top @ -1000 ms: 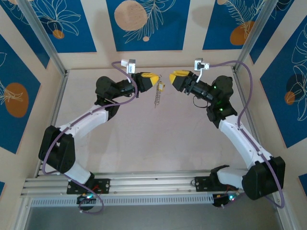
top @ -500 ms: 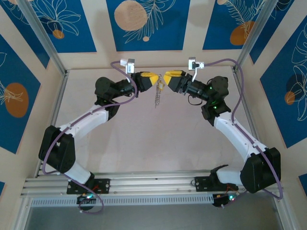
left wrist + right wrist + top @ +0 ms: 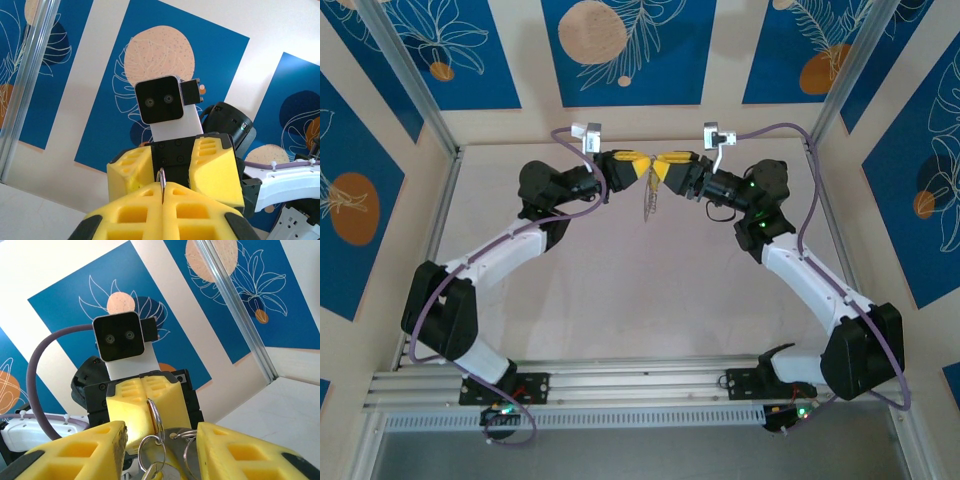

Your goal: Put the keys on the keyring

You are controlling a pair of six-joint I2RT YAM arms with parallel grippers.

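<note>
My left gripper [image 3: 162,192] is shut on the thin edge of a silver keyring [image 3: 161,177], held up above the table. From the right wrist, that keyring [image 3: 155,415] sticks out of the left gripper [image 3: 146,402]. Smaller rings, a grey metal tag [image 3: 172,440] and a key [image 3: 159,473] with a yellowish head hang from it. My right gripper [image 3: 160,452] is open, its yellow fingers [image 3: 80,452] on either side of the hanging bunch, not visibly touching it. From above, both grippers [image 3: 642,170] [image 3: 667,168] meet nose to nose, with a chain [image 3: 647,205] dangling below.
The pale table [image 3: 640,290] lies beneath the raised arms. Aluminium frame posts [image 3: 440,200] and blue patterned walls close it in. The right wrist's camera box [image 3: 160,100] faces the left wrist closely.
My right gripper has moved left, up to the left gripper's tip, and its jaws have narrowed around the hanging bunch. The left arm has stayed still.
</note>
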